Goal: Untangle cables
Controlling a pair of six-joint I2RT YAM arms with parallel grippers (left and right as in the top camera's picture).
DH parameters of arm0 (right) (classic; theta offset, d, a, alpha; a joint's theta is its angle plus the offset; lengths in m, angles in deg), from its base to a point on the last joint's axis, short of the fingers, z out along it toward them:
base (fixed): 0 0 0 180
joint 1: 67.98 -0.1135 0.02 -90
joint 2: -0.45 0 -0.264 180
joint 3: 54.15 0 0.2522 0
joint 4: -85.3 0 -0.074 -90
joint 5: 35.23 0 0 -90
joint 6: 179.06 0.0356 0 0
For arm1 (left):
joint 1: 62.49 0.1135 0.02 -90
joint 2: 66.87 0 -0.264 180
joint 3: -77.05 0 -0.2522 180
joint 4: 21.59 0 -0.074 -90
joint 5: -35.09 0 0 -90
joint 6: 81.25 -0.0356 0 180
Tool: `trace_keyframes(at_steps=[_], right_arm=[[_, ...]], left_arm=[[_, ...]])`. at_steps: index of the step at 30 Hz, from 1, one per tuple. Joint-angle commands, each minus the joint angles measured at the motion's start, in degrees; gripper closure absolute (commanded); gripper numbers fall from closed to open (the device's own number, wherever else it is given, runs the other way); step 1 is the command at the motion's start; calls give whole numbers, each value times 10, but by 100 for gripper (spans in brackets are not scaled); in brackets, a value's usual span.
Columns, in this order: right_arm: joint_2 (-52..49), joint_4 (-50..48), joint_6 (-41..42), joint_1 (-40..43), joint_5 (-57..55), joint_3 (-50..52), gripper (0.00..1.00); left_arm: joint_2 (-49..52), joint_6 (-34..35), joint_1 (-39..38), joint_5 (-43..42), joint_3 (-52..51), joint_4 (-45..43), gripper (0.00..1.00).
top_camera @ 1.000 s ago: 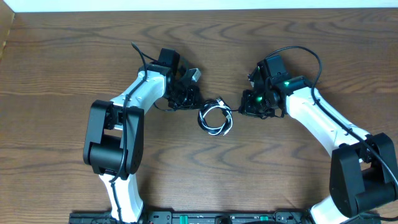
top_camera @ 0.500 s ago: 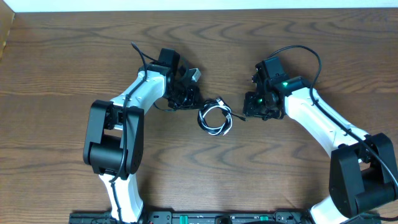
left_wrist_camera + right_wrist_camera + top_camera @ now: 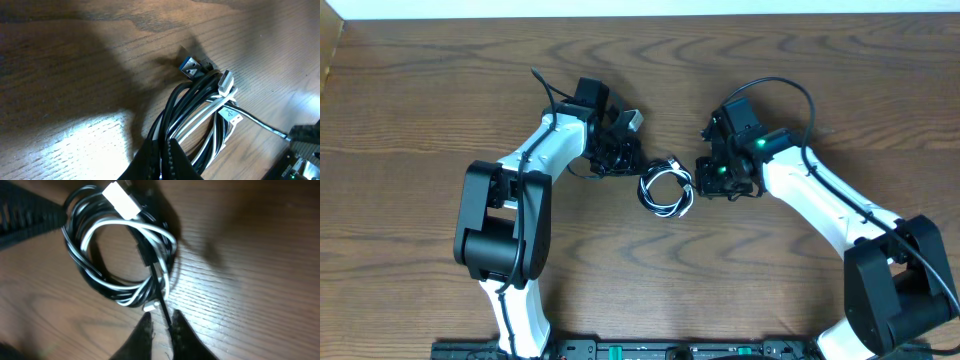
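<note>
I saw the table (image 3: pixel 420 100) from overhead, with the coil (image 3: pixel 644 192) lying near its middle. In the coil, the black cable (image 3: pixel 172 112) and white cable (image 3: pixel 200 112) were looped together. My left gripper (image 3: pixel 162 150), at the coil's ten o'clock, was clenched on its strands. The right gripper (image 3: pixel 161 330), at three o'clock, seemed pinched onto a single black strand, though shadow blurred the tips.

Left end effector (image 3: pixel 161 150): cut off at the bottom edge — only dark tips show.
Cables (image 3: pixel 190 100): lower loops hidden behind those tips; plugs too small to tell overhead.
Right end effector (image 3: pixel 162 332): fingers blurred, cropped — black cable (image 3: pixel 162 307) lost between them.
</note>
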Motion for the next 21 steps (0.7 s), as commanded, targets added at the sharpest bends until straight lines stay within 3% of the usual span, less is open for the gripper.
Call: trace_keyframes(at_steps=[1, 8, 11, 13, 21], right_arm=[[6, -3, -10, -13, 0, -7, 99], [0, -3, -9, -26, -44, -6, 99], [-3, -6, -9, -25, -84, -6, 83], [-3, -13, -10, -24, -107, -6, 79], [-3, -11, -11, -31, -111, -5, 78]], left_arm=[[7, -14, 1, -8, -3, 0, 92], [7, -14, 0, -10, -3, 0, 92], [7, -14, 0, -10, -3, -1, 93], [7, -14, 0, -10, -3, -1, 93], [7, -14, 0, -10, -3, -1, 93]])
